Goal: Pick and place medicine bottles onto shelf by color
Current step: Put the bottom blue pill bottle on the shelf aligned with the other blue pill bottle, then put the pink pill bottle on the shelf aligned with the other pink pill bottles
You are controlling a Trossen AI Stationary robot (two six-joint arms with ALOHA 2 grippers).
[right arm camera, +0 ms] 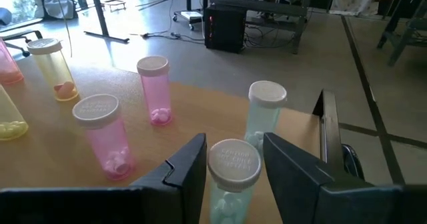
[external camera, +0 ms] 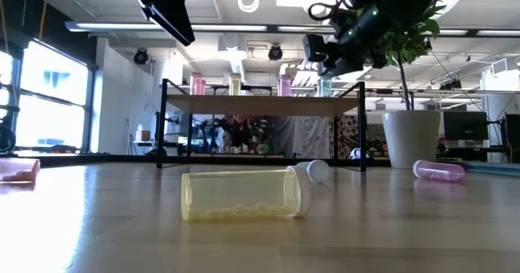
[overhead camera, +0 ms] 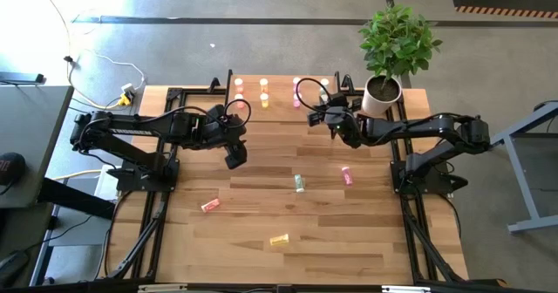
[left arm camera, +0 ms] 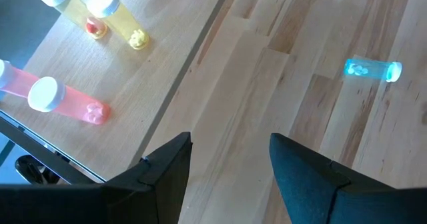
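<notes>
The light-wood shelf stands at the table's far edge. Yellow, pink and pale green bottles stand upright on it. My right gripper is at the shelf's right end, shut on a pale green bottle beside another green one. My left gripper hangs open and empty above the table, just near of the shelf's left part. Four bottles lie on their sides on the table: green, pink, red-orange, yellow. My right gripper pinches the pale green bottle between its two fingers, on the body just under the white cap. The fingers slant down from the table's near right. The bottle stands upright in the hold; whether its base touches the shelf I cannot tell.
A white plant pot with a green plant stands just right of the shelf, close to my right arm. The shelf's black legs and the table's black frame rails border the work area. Bare wood lies between the fallen bottles.
</notes>
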